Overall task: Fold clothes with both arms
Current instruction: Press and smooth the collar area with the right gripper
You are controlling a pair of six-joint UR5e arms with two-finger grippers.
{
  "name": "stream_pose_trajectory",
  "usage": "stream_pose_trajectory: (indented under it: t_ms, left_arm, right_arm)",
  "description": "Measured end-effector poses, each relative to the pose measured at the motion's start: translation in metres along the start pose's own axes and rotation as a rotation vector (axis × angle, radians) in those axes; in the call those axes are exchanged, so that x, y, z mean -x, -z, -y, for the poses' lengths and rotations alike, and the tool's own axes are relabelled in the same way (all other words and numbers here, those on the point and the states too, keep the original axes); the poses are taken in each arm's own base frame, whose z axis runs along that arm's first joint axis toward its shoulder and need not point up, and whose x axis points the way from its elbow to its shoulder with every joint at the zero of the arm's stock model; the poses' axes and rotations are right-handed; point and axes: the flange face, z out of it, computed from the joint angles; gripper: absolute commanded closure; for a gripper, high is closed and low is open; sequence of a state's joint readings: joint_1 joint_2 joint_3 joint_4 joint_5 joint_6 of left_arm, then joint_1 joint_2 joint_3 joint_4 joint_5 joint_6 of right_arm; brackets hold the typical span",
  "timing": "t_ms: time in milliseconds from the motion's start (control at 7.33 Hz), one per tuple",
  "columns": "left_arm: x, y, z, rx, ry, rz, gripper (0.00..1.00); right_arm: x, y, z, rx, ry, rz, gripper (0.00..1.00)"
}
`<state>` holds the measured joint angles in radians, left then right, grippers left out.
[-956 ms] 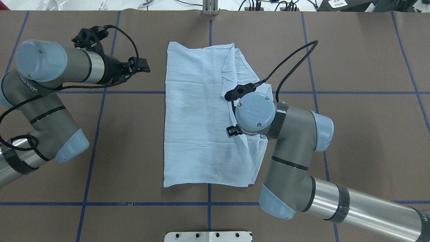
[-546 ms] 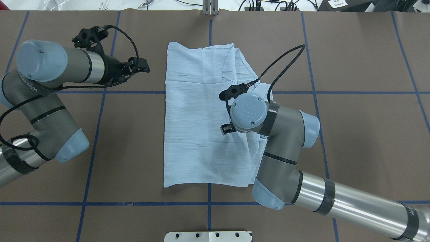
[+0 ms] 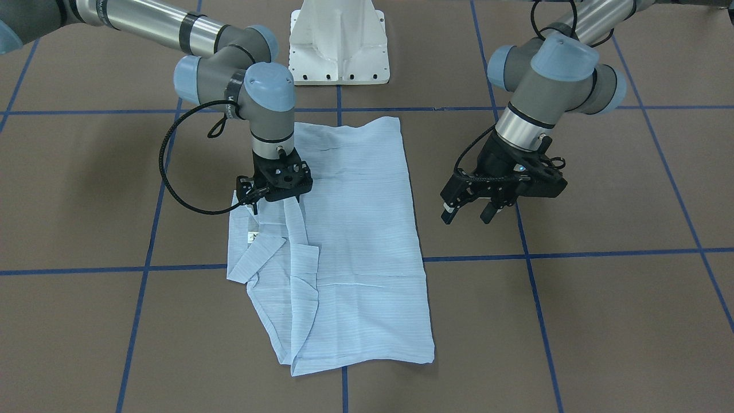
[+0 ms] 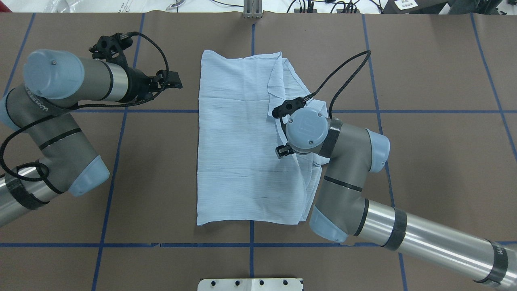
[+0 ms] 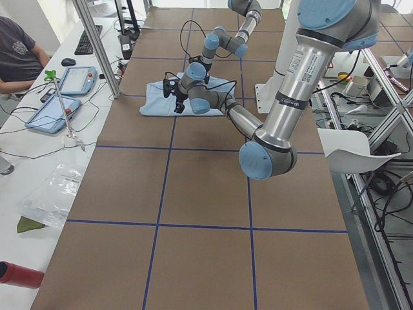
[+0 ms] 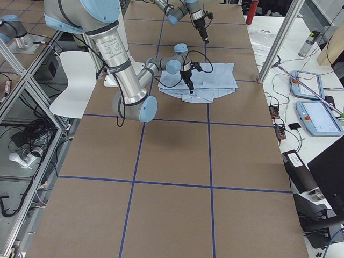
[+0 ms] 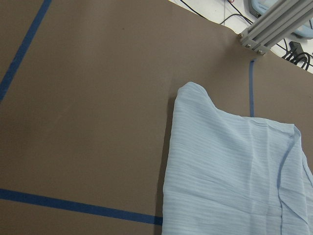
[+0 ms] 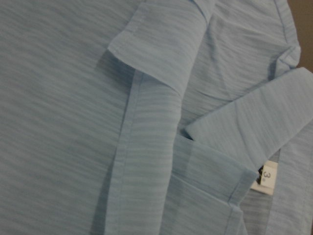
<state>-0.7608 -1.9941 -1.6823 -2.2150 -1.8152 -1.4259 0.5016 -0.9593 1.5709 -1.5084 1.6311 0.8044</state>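
The light-blue shirt [image 4: 234,141] lies flat in a folded oblong at the table's centre, collar and neck label [image 8: 266,177] on its right-hand side. My right gripper [image 3: 277,202] points straight down, low over the collar area [image 3: 258,241]. Its wrist view shows only cloth [image 8: 73,122], but it is open. My left gripper [image 3: 467,215] hangs above bare table beside the shirt's left edge, open and holding nothing. The left wrist view shows the shirt's far left corner [image 7: 195,98].
The white pedestal base [image 3: 338,46] stands at the robot's side of the table. An aluminium post [image 4: 252,10] rises at the far edge. Blue tape lines [image 4: 121,111] grid the brown tabletop. A person [image 5: 19,51] sits at a side bench with tablets [image 5: 77,81].
The right wrist drifted a little toward the shirt's middle, then back toward the collar side. The left arm barely shifted. The shirt's lie looks unchanged.
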Motion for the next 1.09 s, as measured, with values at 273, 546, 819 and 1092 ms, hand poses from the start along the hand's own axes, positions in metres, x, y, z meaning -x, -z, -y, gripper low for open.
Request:
stream_pose_trajectory:
  t_ms: [273, 546, 819, 1092]
  left_arm:
    - [-0.005, -0.003, 0.000, 0.002, -0.002, -0.003, 0.00]
    - [-0.006, -0.003, 0.000, 0.003, -0.003, -0.005, 0.00]
    - [-0.009, -0.002, -0.004, 0.011, -0.005, -0.008, 0.00]
    - [-0.021, -0.001, -0.031, 0.096, 0.035, -0.027, 0.00]
  right_arm:
    - [-0.058, -0.007, 0.009, 0.001, 0.016, -0.045, 0.00]
    - [-0.117, -0.004, 0.010, 0.009, 0.038, -0.070, 0.00]
    - [-0.135, 0.013, 0.019, 0.012, 0.034, -0.021, 0.00]
    - [-0.132, 0.044, 0.015, 0.021, 0.024, 0.080, 0.00]
